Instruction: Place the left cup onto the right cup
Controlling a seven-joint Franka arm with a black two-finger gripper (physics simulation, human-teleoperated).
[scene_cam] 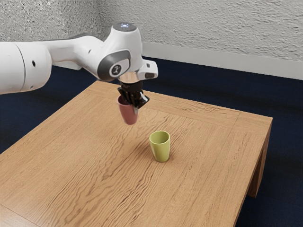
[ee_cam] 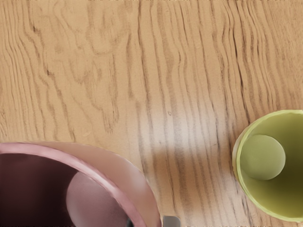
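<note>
Our hand [scene_cam: 135,104] is clamped on the pink cup [scene_cam: 127,113], which hangs tilted. Lowered off-centre, we judge it may clip the green cup [scene_cam: 160,145] and topple it.

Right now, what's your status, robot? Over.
Claw shut on pink cup, held above table. Green cup upright, apart, not yet under it. Nothing stands between them.

The pink cup [scene_cam: 128,113] hangs in the air, pinched at its rim by our gripper [scene_cam: 134,104], mouth up and leaning a little. The green cup [scene_cam: 160,145] stands upright and empty, lower than our hand and off to its side, apart from the pink cup.
</note>
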